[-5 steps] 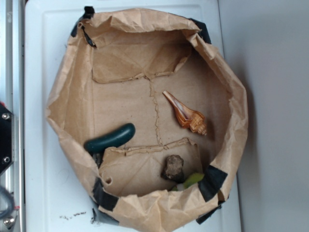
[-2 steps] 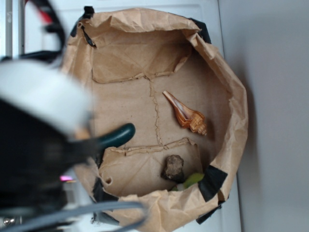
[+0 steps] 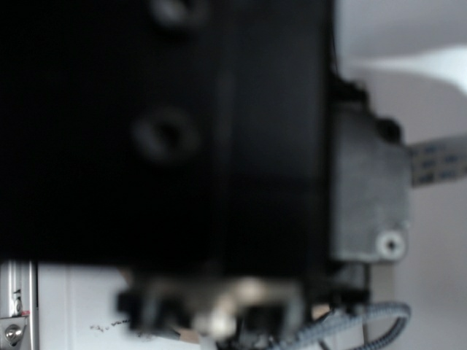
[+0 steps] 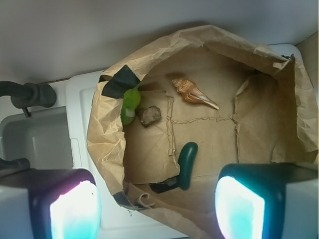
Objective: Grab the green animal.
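Green animal (image 4: pixel 130 102) location?
— Against the paper bag's (image 4: pixel 107 139) left wall, just beside the brown rock (image 4: pixel 149 115).
— Nearest items first?
— Gripper (image 4: pixel 157 209) spread wide, holding nothing, well apart from it. Then dark green sausage (image 4: pixel 187 164), then rock and animal, seashell (image 4: pixel 194 93) farthest. Exterior view blocked by the arm (image 3: pixel 168 131).

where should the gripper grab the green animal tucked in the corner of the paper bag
Probably from above, on its upper lime body. The green animal lies against the paper bag wall, under a strip of black tape, with the brown rock just beside it. One finger would go between toy and rock, the other along the wall. Its exact shape is unclear.
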Available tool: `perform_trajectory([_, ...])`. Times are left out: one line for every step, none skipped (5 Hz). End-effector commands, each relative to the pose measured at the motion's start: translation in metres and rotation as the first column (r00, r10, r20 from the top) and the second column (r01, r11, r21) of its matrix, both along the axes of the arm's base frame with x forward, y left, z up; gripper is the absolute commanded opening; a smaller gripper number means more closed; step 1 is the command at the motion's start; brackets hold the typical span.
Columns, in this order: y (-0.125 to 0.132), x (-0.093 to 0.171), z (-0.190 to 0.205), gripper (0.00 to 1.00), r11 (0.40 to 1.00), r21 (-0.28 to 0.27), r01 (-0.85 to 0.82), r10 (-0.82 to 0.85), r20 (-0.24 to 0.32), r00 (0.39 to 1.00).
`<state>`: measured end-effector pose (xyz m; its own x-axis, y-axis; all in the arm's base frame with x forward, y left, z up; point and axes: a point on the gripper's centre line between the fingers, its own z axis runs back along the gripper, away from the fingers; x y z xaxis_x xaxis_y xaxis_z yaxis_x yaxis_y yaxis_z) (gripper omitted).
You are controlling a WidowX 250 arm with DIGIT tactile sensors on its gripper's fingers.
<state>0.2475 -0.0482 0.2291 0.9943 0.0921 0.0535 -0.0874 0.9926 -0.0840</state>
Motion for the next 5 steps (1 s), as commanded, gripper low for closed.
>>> perform_trajectory([0.006, 0.025, -0.033, 1.0, 0.996, 0.057, 0.062, -0.066, 0.065, 0.996])
perform_trajectory([0.014, 0.034, -0.082, 1.0, 0.992, 0.128, -0.006, -0.008, 0.106, 0.994])
perform_trajectory([0.017, 0.03, -0.112, 1.0, 0.988, 0.151, -0.006, -0.014, 0.132, 0.991])
perform_trajectory([0.018, 0.037, -0.14, 1.0, 0.982, 0.189, -0.016, -0.011, 0.14, 0.99])
perform_trajectory([0.0, 0.051, -0.146, 1.0, 0.988, 0.152, 0.033, -0.056, 0.153, 0.987])
